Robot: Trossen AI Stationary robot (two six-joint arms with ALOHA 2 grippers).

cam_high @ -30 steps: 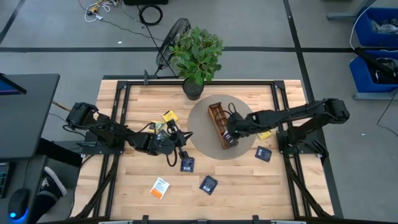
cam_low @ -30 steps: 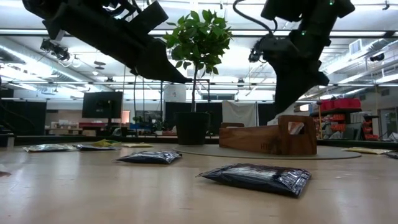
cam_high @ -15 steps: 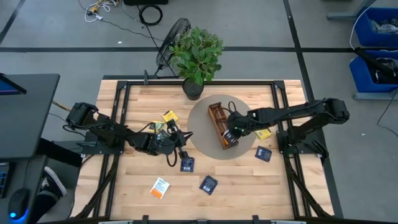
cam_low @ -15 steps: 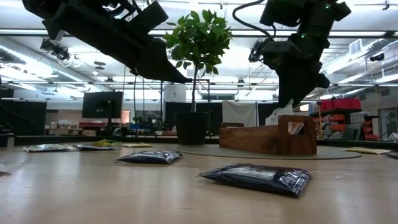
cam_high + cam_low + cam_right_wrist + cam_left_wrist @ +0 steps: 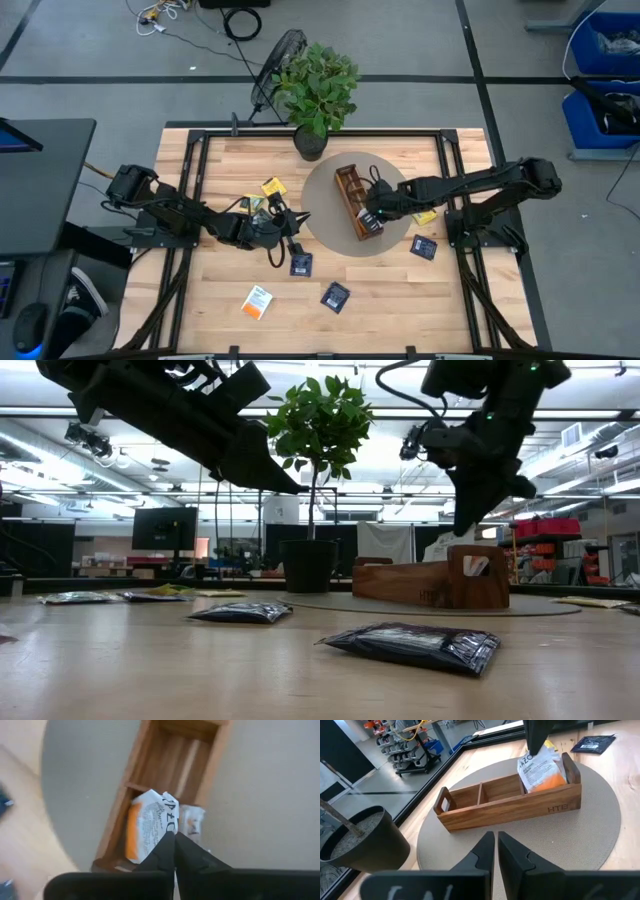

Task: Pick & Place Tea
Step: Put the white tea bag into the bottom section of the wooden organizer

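About as high as earlier, right gripper [image 5: 174,840] hangs clenched and empty directly above orange-and-white sachet [image 5: 150,822] in tray [image 5: 510,805].

Wooden tray [image 5: 510,802]: "HTB" burned into its side wall, near one end. Orange-and-white sachet [image 5: 540,769] in the end compartment: printing only partly legible, "AZO".

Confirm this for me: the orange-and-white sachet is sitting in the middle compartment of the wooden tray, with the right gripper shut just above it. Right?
Not quite. The orange-and-white sachet sits in the end compartment of the wooden tray, not the middle one; the left wrist view shows the middle compartment and the far end one empty. The rest holds: the right gripper is shut just above it.
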